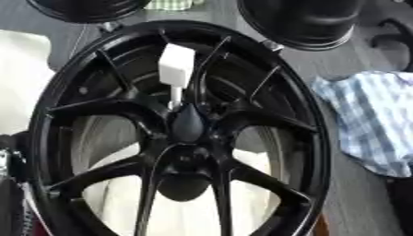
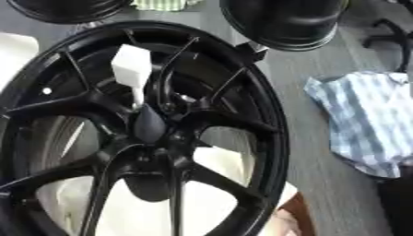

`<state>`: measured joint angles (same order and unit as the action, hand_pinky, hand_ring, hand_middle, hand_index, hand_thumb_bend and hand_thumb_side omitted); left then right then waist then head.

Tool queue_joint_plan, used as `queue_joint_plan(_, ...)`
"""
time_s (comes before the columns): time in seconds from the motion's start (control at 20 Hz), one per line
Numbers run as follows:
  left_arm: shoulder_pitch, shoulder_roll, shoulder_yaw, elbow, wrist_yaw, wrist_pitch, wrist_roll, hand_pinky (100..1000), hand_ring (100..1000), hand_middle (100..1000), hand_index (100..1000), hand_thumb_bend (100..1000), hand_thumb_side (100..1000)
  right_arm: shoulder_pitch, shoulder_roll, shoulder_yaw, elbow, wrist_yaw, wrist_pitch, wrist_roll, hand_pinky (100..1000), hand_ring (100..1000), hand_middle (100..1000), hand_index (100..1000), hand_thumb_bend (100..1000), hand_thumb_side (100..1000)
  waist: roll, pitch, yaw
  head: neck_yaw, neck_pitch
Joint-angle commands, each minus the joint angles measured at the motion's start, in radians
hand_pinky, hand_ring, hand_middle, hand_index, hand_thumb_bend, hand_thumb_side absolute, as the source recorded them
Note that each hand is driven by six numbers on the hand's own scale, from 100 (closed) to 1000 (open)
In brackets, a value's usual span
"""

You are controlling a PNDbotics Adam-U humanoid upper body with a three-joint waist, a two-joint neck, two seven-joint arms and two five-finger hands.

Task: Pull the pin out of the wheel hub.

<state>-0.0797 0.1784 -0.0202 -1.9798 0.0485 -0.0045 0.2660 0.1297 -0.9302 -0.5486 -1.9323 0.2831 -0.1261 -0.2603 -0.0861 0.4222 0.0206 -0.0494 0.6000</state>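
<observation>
My left robot hand shows only in part, at the far left edge of the left eye view, and my right in neither view, so I cannot tell their state. The white pin point(image 1: 176, 69) stands just behind the dark cone in the centre of the black wheel hub point(image 1: 187, 124), its blocky head above the spokes. A striped cloth point(image 2: 367, 122) lies to the right.

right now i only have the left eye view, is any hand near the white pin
Observer: None in the right eye view either; the white pin stands untouched, its thin stem running down to the hub.
Operator: anything by the wheel's lower right
Observer: Yes, the right eye view shows a pale rounded shape just past the rim there. I cannot tell what it is.
</observation>
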Motion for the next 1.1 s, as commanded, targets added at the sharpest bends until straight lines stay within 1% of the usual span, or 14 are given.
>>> queue_joint_plan(0.05, -0.004, 0.002, 0.009, -0.02, -0.001, -0.012, 0.004, 685, 670, 591, 723, 100, 829, 0.031, 0.05, -0.039, -0.019, 0.029, 0.03, -0.018, 818, 732, 348, 342, 100, 100, 0.002, -0.025, 0.001, 0.0, 0.005)
queue_joint_plan(0.2, -0.006, -0.001, 0.012, -0.02, 0.001, -0.016, 0.008, 685, 670, 589, 722, 100, 827, 0.082, 0.139, -0.05, -0.047, 0.076, 0.066, -0.023, 818, 735, 358, 355, 100, 100, 0.003, -0.025, 0.002, -0.005, 0.006)
queue_joint_plan(0.3, -0.009, -0.001, 0.013, -0.02, 0.003, -0.018, 0.008, 684, 673, 589, 722, 100, 825, 0.107, 0.201, -0.046, -0.063, 0.125, 0.087, -0.014, 830, 755, 433, 438, 100, 100, 0.003, -0.025, 0.003, -0.014, 0.007)
queue_joint_plan(0.35, -0.01, -0.001, 0.013, -0.02, 0.003, -0.02, 0.009, 684, 675, 589, 722, 100, 825, 0.115, 0.236, -0.041, -0.065, 0.153, 0.091, -0.003, 841, 768, 500, 521, 100, 108, 0.003, -0.024, 0.004, -0.019, 0.008)
queue_joint_plan(0.4, -0.011, -0.002, 0.013, -0.02, 0.004, -0.02, 0.009, 684, 677, 588, 722, 100, 827, 0.12, 0.273, -0.036, -0.067, 0.181, 0.096, 0.011, 847, 774, 542, 564, 100, 117, 0.002, -0.023, 0.005, -0.023, 0.007)
queue_joint_plan(0.45, -0.011, -0.003, 0.013, -0.02, 0.004, -0.019, 0.009, 683, 676, 588, 722, 100, 830, 0.121, 0.306, -0.03, -0.067, 0.205, 0.105, 0.027, 865, 798, 622, 652, 100, 100, 0.002, -0.021, 0.006, -0.025, 0.006)
queue_joint_plan(0.5, -0.011, -0.005, 0.013, -0.02, 0.004, -0.017, 0.009, 683, 676, 587, 722, 100, 833, 0.121, 0.343, -0.021, -0.067, 0.226, 0.122, 0.053, 889, 843, 734, 749, 100, 162, 0.003, -0.019, 0.007, -0.028, 0.003)
queue_joint_plan(0.65, -0.013, -0.007, 0.012, -0.02, 0.003, -0.015, 0.009, 683, 677, 586, 722, 100, 827, 0.121, 0.435, 0.001, -0.068, 0.295, 0.184, 0.149, 954, 958, 898, 907, 100, 176, 0.009, -0.018, 0.01, -0.035, 0.0)
queue_joint_plan(0.75, -0.014, -0.006, 0.013, -0.02, 0.003, -0.018, 0.01, 683, 677, 586, 722, 100, 825, 0.117, 0.483, 0.008, -0.068, 0.327, 0.219, 0.191, 969, 980, 918, 936, 100, 107, 0.012, -0.018, 0.012, -0.038, 0.0)
queue_joint_plan(0.8, -0.013, -0.005, 0.013, -0.02, 0.003, -0.02, 0.011, 683, 677, 586, 722, 100, 825, 0.113, 0.505, 0.012, -0.068, 0.333, 0.228, 0.204, 972, 981, 919, 940, 100, 100, 0.013, -0.018, 0.013, -0.041, 0.001)
queue_joint_plan(0.9, -0.013, -0.006, 0.014, -0.02, 0.003, -0.021, 0.012, 682, 677, 586, 722, 100, 827, 0.106, 0.534, 0.015, -0.068, 0.334, 0.235, 0.212, 974, 976, 917, 946, 100, 117, 0.014, -0.017, 0.013, -0.042, -0.001)
queue_joint_plan(0.95, -0.013, -0.006, 0.013, -0.02, 0.003, -0.021, 0.012, 682, 678, 586, 722, 100, 826, 0.103, 0.543, 0.017, -0.068, 0.333, 0.235, 0.21, 973, 972, 913, 944, 100, 168, 0.015, -0.017, 0.012, -0.042, -0.002)
queue_joint_plan(1.05, -0.014, -0.005, 0.012, -0.02, 0.002, -0.021, 0.01, 682, 678, 586, 722, 100, 826, 0.094, 0.554, 0.02, -0.068, 0.326, 0.238, 0.192, 969, 960, 902, 937, 100, 125, 0.015, -0.015, 0.011, -0.042, -0.005)
queue_joint_plan(1.1, -0.014, -0.005, 0.011, -0.02, 0.001, -0.02, 0.008, 681, 678, 585, 722, 100, 826, 0.088, 0.556, 0.024, -0.068, 0.32, 0.234, 0.181, 961, 938, 876, 924, 100, 160, 0.015, -0.014, 0.012, -0.044, -0.007)
